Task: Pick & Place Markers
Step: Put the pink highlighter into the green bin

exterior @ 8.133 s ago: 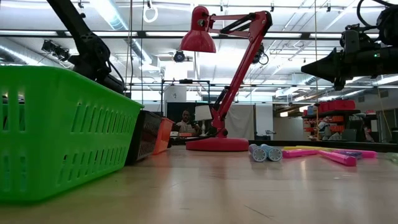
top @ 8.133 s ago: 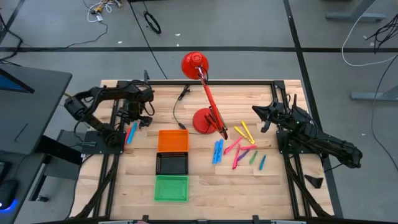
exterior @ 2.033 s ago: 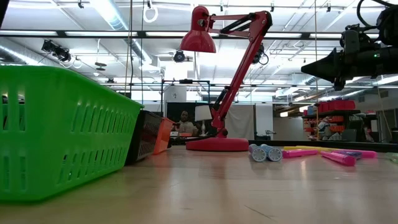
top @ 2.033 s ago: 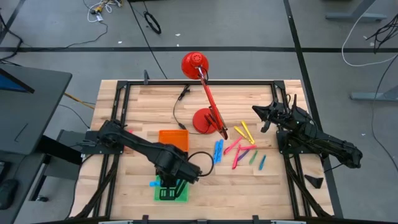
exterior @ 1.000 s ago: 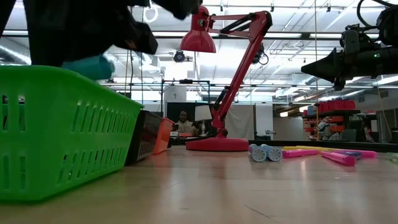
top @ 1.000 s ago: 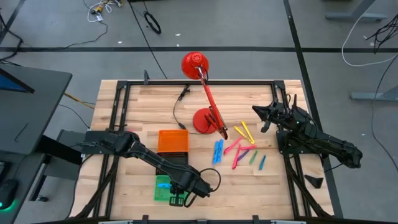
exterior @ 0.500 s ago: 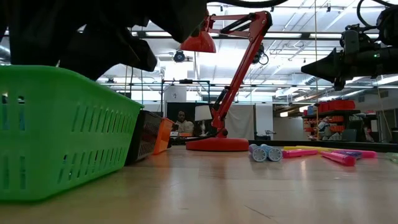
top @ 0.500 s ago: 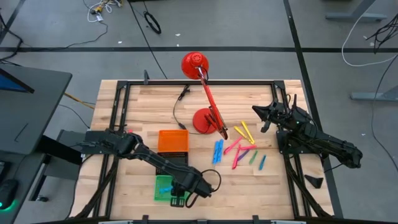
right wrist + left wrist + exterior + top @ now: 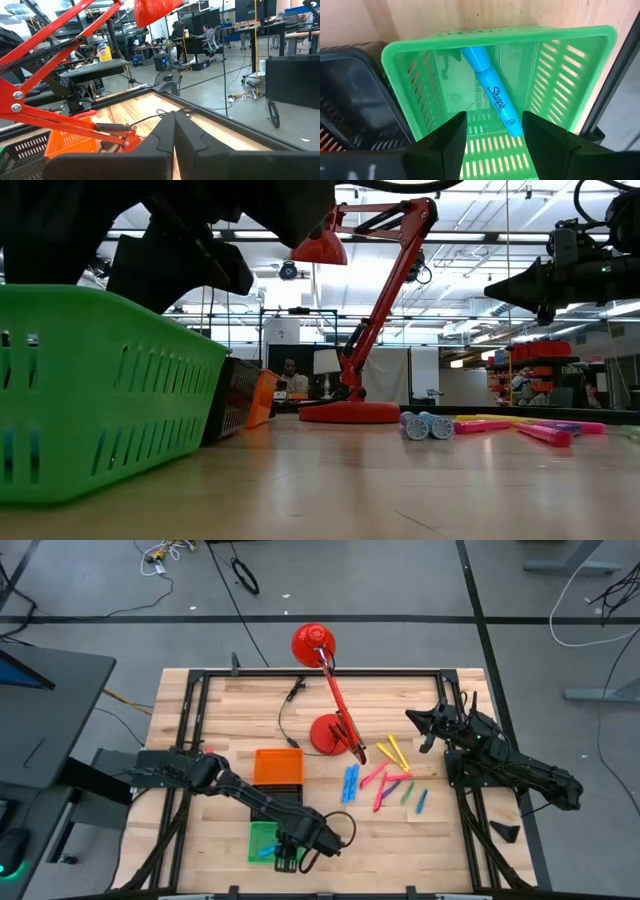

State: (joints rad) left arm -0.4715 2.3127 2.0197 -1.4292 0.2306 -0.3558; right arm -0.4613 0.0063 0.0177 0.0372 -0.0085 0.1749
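Left pincer (image 9: 287, 858) above green tray (image 9: 262, 836)

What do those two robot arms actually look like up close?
Both arms are black, jointed tubes. The left arm has a black cable looping beside its wrist, and its gripper ends in two flat, angular black fingers. The right gripper has matching dark fingers. No markings show.

Overhead and low views share the green tray (image 9: 262, 839)

We are noting a blue marker (image 9: 493, 96) with black lettering lying in a green slotted tray (image 9: 562, 65); the neighbouring tray (image 9: 355, 95) is showing black.
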